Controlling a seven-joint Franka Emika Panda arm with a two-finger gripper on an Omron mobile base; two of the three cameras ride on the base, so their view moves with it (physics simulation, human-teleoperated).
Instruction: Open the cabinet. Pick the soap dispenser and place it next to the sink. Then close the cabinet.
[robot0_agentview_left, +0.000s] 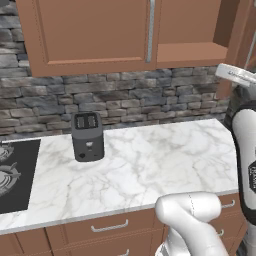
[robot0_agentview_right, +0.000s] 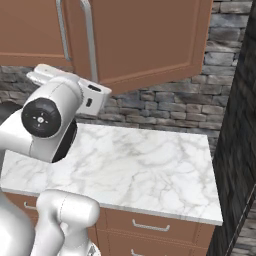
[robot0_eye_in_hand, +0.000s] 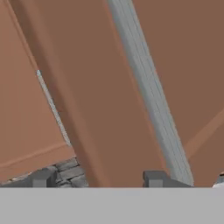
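— So, what does the left base view give you?
— I see the cabinet (robot0_agentview_left: 95, 35) with its right door swung out and a bare shelf inside, a toaster (robot0_agentview_left: 87, 136) on the marble tabletop (robot0_agentview_left: 150, 165).
— Right base view?
— That open door (robot0_agentview_right: 145, 37) hangs over the tabletop, handle (robot0_agentview_right: 89, 40) near my arm.
— Hand view?
— The tool (robot0_eye_in_hand: 98, 178) has its tips apart, the bar handle running just beside one fingertip (robot0_eye_in_hand: 154, 178); whether it grips, I cannot tell.
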